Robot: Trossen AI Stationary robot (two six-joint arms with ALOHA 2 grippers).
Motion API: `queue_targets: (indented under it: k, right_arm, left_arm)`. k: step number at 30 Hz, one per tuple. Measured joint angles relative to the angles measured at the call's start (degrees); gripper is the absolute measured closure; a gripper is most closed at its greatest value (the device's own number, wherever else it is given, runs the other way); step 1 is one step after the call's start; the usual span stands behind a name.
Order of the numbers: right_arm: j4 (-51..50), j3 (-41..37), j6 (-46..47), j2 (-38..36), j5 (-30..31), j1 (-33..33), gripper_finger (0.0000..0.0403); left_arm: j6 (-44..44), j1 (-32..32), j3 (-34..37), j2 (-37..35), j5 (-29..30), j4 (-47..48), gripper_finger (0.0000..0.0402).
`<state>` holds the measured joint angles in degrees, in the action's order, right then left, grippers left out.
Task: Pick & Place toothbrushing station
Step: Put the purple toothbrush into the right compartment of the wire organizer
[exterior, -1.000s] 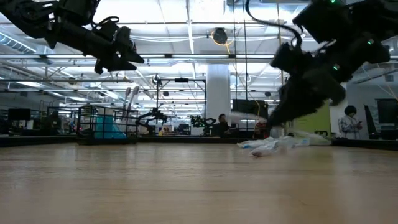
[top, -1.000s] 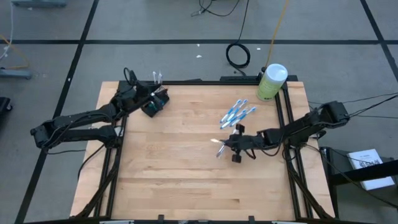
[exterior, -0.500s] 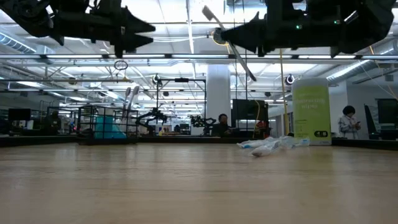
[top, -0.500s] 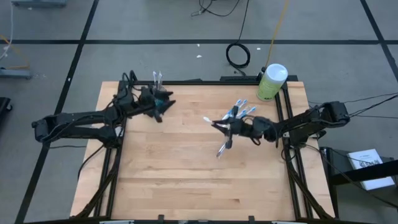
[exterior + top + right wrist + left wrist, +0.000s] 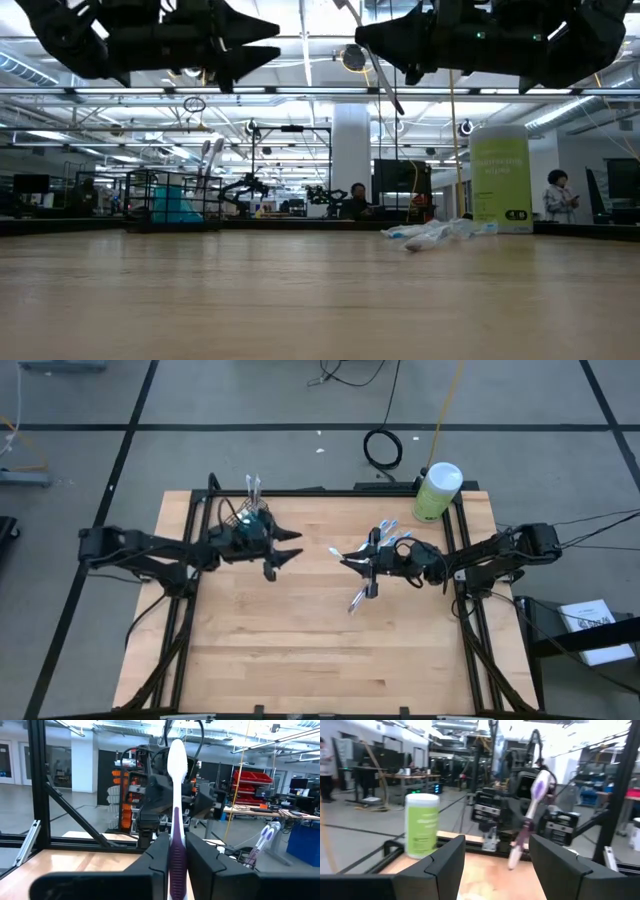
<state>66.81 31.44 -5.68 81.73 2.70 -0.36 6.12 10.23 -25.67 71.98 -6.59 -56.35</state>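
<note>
A purple-and-white toothbrush [image 5: 177, 780] is in my right gripper [image 5: 362, 566], which is high over the table's middle and points left. It also shows in the low view [image 5: 372, 62] and the left wrist view [image 5: 532, 815]. My left gripper [image 5: 287, 552] is open and empty, level, facing the right gripper. The dark wire-mesh cup holder [image 5: 257, 516] stands at the far left with two toothbrushes [image 5: 252, 485] upright in it, also seen in the right wrist view [image 5: 264, 838]. Several blue-and-white toothbrushes [image 5: 388, 538] lie in a pile at the far right. My right gripper pinches the toothbrush's purple handle [image 5: 177, 854] between its two fingers. The fingers lie level, coming from the table's right, across the handle. The brush is lifted clear of the table, standing tilted with its white head [image 5: 177, 751] up and its lower end [image 5: 398, 108] hanging below the fingers.
A pale green canister with a white lid [image 5: 437, 490] stands at the far right corner. One more pale toothbrush [image 5: 356, 601] shows on the wood just near of the right gripper. The near half of the table is bare wood. A person [image 5: 561, 194] stands in the room behind.
My right gripper has risen from the table with the toothbrush, gone toward the far edge and tipped from pointing down to level; the brush has come off the wood and now stands head up. My left gripper has reached from the cup holder toward the table's middle.
</note>
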Motion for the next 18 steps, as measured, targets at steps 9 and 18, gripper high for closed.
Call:
queue_targets:
  k: [9, 18]
  right_arm:
    - [0.0, 0.0, 0.0, 0.0, 0.1, 0.0, 0.0368]
    - [-0.7, 0.0, 0.0, 0.0, 0.1, 0.0, 0.0368]
  left_arm:
    - [-5.1, -4.4, -7.4, 14.8, 2.2, -7.8, 0.0174]
    - [-9.2, -6.8, -19.4, 24.9, 1.2, -7.7, 0.0174]
